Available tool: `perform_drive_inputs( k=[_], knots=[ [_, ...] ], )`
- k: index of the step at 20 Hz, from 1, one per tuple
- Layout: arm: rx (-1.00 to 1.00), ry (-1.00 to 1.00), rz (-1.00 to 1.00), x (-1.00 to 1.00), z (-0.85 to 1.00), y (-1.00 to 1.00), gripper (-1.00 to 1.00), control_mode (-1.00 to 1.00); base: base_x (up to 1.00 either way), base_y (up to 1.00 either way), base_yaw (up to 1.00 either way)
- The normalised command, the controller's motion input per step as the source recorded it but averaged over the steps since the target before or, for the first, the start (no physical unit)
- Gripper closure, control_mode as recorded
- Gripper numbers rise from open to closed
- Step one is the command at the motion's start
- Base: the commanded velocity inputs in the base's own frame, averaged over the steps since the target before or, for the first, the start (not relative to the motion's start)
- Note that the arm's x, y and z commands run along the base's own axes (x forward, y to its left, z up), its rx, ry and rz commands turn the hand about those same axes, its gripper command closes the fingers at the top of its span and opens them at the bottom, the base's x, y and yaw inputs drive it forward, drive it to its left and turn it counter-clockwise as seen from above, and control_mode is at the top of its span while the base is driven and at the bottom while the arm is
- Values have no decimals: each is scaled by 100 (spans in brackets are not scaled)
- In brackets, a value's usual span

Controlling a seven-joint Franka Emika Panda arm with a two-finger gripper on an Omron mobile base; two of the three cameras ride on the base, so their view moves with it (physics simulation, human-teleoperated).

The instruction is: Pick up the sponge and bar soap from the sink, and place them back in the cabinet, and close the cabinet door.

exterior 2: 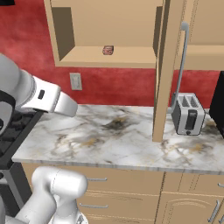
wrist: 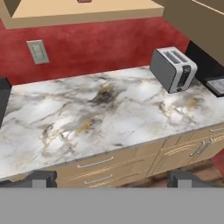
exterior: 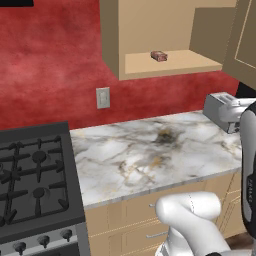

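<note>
Empty and spread wide, the gripper hung above the front edge of the marble counter, its two dark tips well apart. On the shelf of the open cabinet lay the bar soap, alone. The cabinet door stood swung out, edge-on, just beside the toaster on the counter.

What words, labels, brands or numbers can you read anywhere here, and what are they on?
None can be read.
The toaster shows no brand or dial marks.
The wall outlet is plain.
The stove knobs carry no legible marks.
The bar soap on the cabinet shelf is too small to show any print.
</note>
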Motion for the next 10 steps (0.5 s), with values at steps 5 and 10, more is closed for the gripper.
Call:
perform_drive_inputs(
  k=[5, 10],
  knots=[
    [0, 3, 0, 0, -2, 0, -100, -100, 0, 0, 0],
    [0, 1, 0, -3, -12, 0, -100, -100, 0, 0, 0]
  ],
)
